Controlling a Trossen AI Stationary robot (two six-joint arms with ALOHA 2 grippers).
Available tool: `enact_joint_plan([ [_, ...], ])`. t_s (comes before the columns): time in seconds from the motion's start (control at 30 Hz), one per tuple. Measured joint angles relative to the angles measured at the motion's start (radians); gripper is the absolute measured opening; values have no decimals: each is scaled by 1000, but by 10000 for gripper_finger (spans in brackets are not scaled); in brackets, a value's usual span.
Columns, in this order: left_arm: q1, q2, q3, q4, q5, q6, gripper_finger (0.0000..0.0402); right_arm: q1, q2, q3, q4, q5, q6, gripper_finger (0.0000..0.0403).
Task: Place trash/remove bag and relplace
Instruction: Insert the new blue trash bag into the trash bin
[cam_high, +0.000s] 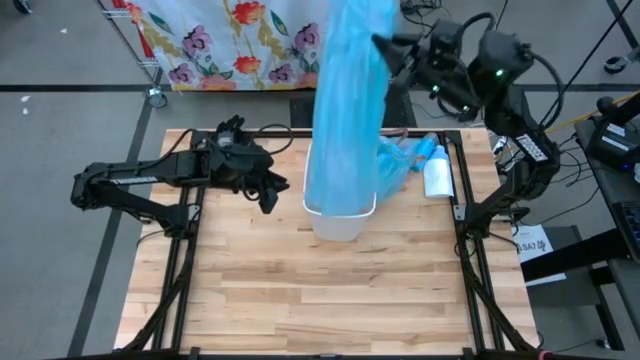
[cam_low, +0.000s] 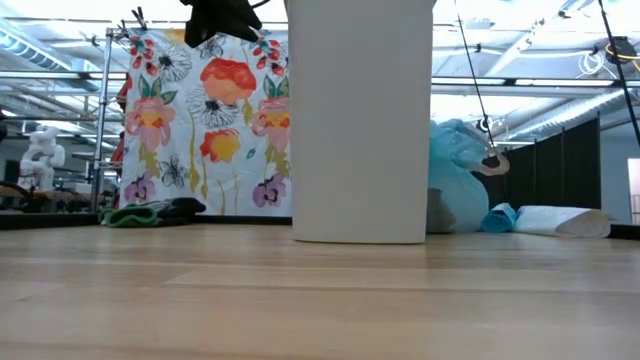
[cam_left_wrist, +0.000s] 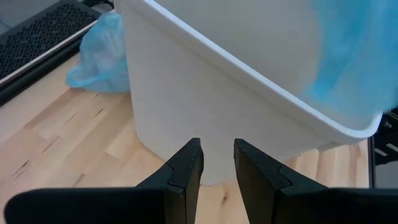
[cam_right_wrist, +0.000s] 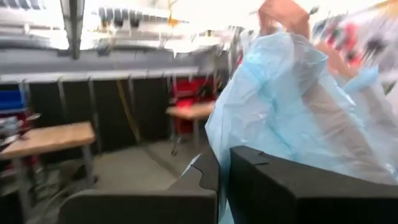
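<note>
**BAG PLACEMENT: HANDLING NOTES**

Status: R gripper (cam_high: 385, 48) is raised above the far side of the table, fingers clamped tight on the top of the bag (cam_high: 345, 100). The blue bag hangs stretched from the gripper down into the white bin (cam_high: 340, 222), which stands upright near table centre. L gripper (cam_left_wrist: 216, 163) sits just beside the bin's left wall, fingers part-open w/ a narrow gap, holding nothing; contact w/ the wall can't be confirmed.

Trash: no wads visible on the table or elsewhere; presumably inside the removed bag right of the bin, but its contents can't be seen. A second bundle of blue plastic (cam_high: 405, 160) and a white roll (cam_high: 437, 175) lie right of the bin.

Handling (judgement):
- Bag = thin film, soft, slippery, tears easily. Light even when loaded w/ paper wads.
- Grip at gathered top edge, as now; a bunched fold holds better than a single layer.
- Film may cling to the bin rim or drag the bin w/ it. The bin is light, rigid plastic: brace its wall or rim w/ the L gripper as the bag goes in.
- Lower straight down, slow; a side pull risks tipping the bin.
</note>
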Motion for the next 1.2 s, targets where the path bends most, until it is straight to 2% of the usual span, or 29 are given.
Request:
enact_joint_plan([
  [0.1, 0, 0, 0, 0, 0, 0, 97, -9, -4, 2, 32, 7, -30, 0],
  [0.23, 0, 0, 0, 0, 1, 0, 97, 2, 1, -4, -84, 12, -23, 0],
  [0.33, 0, 0, 0, 0, 3, 1, 97, 23, 18, -38, -122, 128, -52, 0],
  [0.47, 0, 0, 0, 0, 3, 5, 97, 21, 37, -51, 12, 235, -130, 0],
  [0.6, 0, 0, 0, 0, 3, 4, 97, -2, 50, -47, 220, 248, -208, 0],
  [0.7, 0, 0, 0, -1, 3, 3, 97, -12, 64, -49, 284, 247, -216, 0],
  [0.8, 0, 0, 0, -1, 3, 1, 97, -8, 75, -49, 267, 254, -191, 0],
  [0.93, -9, 0, 0, -10, 3, 0, 97, 38, 110, -48, 217, 327, -196, 0],
  [1.1, -16, 0, 0, -10, 3, 1, 97, 135, 147, -50, 67, 358, -124, 0],
  [1.2, -16, 0, 0, -10, 3, 1, 97, 200, 169, -48, -61, 434, -120, 0],
])
